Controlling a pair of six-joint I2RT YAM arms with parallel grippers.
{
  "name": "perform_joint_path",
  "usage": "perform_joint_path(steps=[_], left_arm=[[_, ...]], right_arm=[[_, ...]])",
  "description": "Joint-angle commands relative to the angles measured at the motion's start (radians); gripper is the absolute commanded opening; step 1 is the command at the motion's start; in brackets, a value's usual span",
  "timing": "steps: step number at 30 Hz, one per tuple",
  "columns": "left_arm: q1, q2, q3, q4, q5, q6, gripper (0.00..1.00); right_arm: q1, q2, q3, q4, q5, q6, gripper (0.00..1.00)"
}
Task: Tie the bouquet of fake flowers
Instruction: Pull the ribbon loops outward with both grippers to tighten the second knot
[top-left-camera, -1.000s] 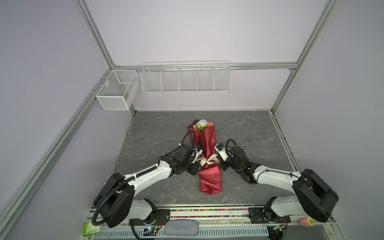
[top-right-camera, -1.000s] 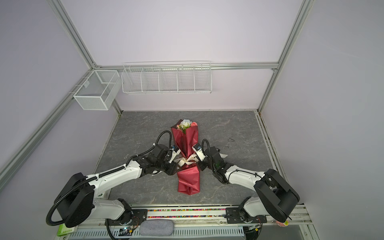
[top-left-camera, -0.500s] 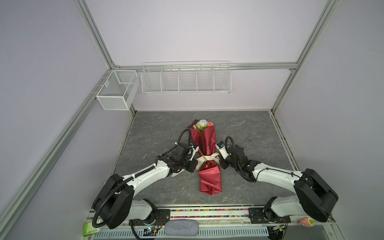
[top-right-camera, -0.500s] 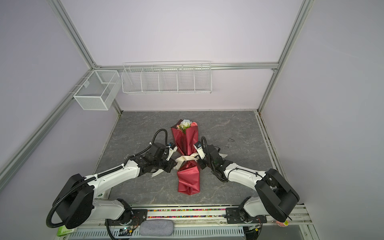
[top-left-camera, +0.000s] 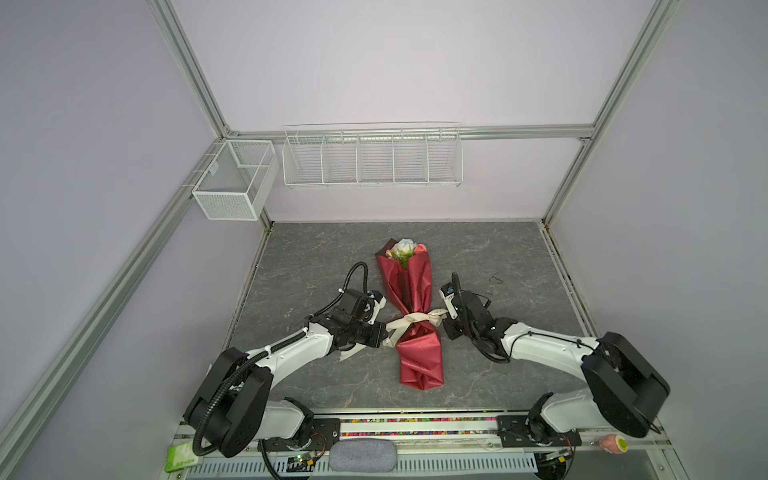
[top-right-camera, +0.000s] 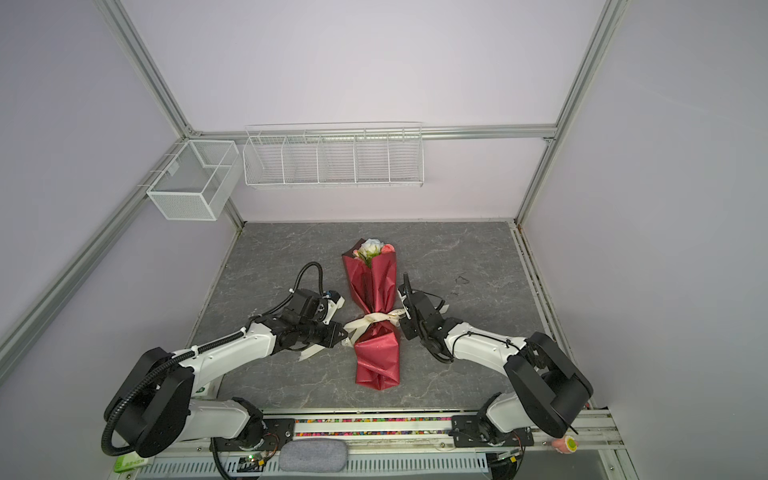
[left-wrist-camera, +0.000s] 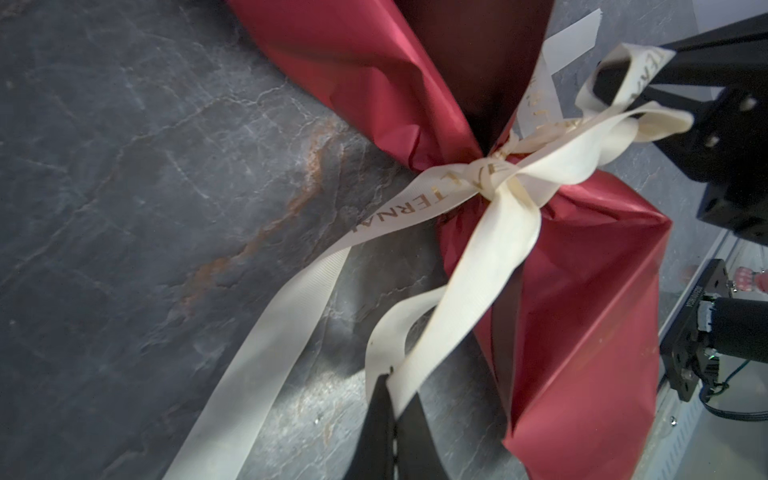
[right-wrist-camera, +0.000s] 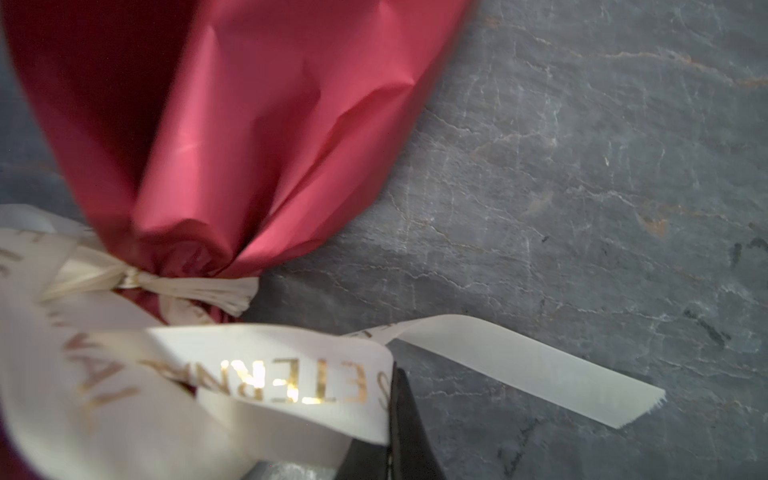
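Note:
The bouquet of fake flowers (top-left-camera: 409, 286) (top-right-camera: 374, 286) lies lengthwise mid-table in shiny red paper, its blooms (top-left-camera: 403, 249) at the far end. A cream ribbon (top-left-camera: 415, 330) (top-right-camera: 374, 322) with gold lettering cinches its waist in a knot (left-wrist-camera: 490, 183). Left of the waist, my left gripper (top-left-camera: 384, 332) (left-wrist-camera: 390, 382) is shut on a ribbon loop (left-wrist-camera: 465, 291). Right of the waist, my right gripper (top-left-camera: 442, 322) (right-wrist-camera: 392, 374) is shut on the lettered ribbon loop (right-wrist-camera: 270, 382). Both loops run taut to the knot. A loose tail (right-wrist-camera: 540, 370) lies flat on the table.
A white wire rack (top-left-camera: 372, 160) hangs on the back wall and a mesh box (top-left-camera: 235, 178) on the left wall. A small dark loop (top-left-camera: 494, 279) lies on the slate table to the right. A grey pad (top-left-camera: 361, 455) sits on the front rail.
My left gripper closed on its ribbon loop. Both grippers then drew apart sideways from the bouquet's waist, and the ribbon pulled tighter into the knot.

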Motion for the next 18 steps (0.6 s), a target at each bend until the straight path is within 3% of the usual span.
perform_joint_path(steps=[1,4,8,15,18], left_arm=[[0.006,0.013,-0.018,0.002,0.025,-0.032,0.0],[0.006,0.013,-0.021,-0.005,0.033,-0.036,0.0],[0.007,0.011,-0.026,0.002,0.036,-0.044,0.0],[0.007,0.008,-0.012,0.015,0.084,-0.017,0.0],[0.007,0.008,-0.008,0.023,0.098,-0.013,0.0]], right_arm=[[-0.006,0.028,0.008,-0.065,0.036,0.057,0.07],[-0.002,-0.002,-0.024,-0.039,0.032,0.055,0.07],[0.003,-0.05,-0.058,-0.038,0.022,-0.049,0.12],[0.003,-0.16,-0.096,0.038,-0.038,-0.139,0.38],[-0.009,-0.222,-0.104,0.091,-0.071,-0.204,0.55]])
